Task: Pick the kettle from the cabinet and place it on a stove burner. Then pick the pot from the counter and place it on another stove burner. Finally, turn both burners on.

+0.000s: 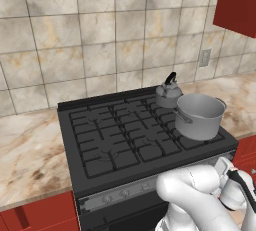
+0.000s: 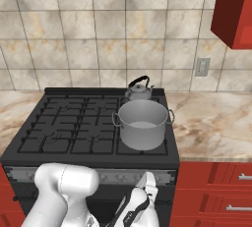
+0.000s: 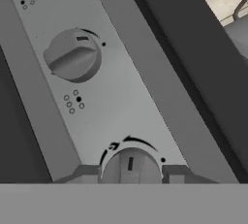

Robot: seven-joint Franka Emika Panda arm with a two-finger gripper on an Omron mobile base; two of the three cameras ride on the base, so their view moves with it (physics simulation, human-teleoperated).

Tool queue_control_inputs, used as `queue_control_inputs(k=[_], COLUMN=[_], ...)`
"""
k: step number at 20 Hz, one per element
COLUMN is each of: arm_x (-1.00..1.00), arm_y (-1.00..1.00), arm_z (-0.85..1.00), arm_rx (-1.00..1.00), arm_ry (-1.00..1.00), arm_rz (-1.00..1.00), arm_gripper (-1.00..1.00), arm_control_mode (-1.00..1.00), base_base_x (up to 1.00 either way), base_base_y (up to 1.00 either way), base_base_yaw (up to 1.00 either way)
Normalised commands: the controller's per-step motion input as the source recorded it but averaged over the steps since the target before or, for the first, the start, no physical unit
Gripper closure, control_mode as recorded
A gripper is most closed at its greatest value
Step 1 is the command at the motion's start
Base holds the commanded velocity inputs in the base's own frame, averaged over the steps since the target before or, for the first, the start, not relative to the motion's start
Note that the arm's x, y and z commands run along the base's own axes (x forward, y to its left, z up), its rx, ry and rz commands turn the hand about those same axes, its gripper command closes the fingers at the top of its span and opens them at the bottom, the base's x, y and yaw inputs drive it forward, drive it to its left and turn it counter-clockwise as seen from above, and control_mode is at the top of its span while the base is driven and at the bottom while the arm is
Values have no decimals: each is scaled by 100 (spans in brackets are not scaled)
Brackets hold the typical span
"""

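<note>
The small grey kettle (image 1: pixel 168 93) (image 2: pixel 139 91) stands on the rear right burner of the black stove (image 1: pixel 115 135) (image 2: pixel 74 127). In front of it, the wide grey pot (image 1: pixel 200 116) (image 2: pixel 143 124) rests on the front right burner. My gripper (image 3: pixel 131 173) is low at the silver knob panel (image 1: pixel 115 195) (image 2: pixel 98 176). Its fingertips (image 3: pixel 87 173) press both sides of a round knob (image 3: pixel 131 165) on the panel's right part. The red cabinet (image 1: pixel 237 2) (image 2: pixel 236 10) hangs at the upper right. The marble counter (image 1: pixel 30 150) (image 2: pixel 216 123) flanks the stove.
Two more knobs (image 3: pixel 72 56) sit further along the panel in the hand view. Red drawers with silver handles (image 2: pixel 216 196) lie right of the stove. A wall outlet (image 2: pixel 202 67) is set in the tiled backsplash.
</note>
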Motion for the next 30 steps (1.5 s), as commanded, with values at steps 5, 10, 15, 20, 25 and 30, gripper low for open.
queue_control_inputs(k=[5, 10, 15, 20, 25, 30], arm_x=[-7, -1, -31, -48, -59, -51], arm_y=[3, 0, -12, -28, -24, -19], arm_z=[0, 0, 0, 0, 0, 12], arm_rx=[-5, 0, 7, 3, 2, 8], arm_ry=[0, 0, -3, -4, -7, -9], arm_rz=[0, 0, 0, 0, 0, 0], arm_gripper=[100, -100, -100, -100, -100, -100], arm_control_mode=[-100, -100, -100, -100, -100, -100], base_base_x=[0, 0, 0, 0, 0, 0], base_base_y=[0, 0, 0, 0, 0, 0], base_base_yaw=[0, 0, 0, 0, 0, 0])
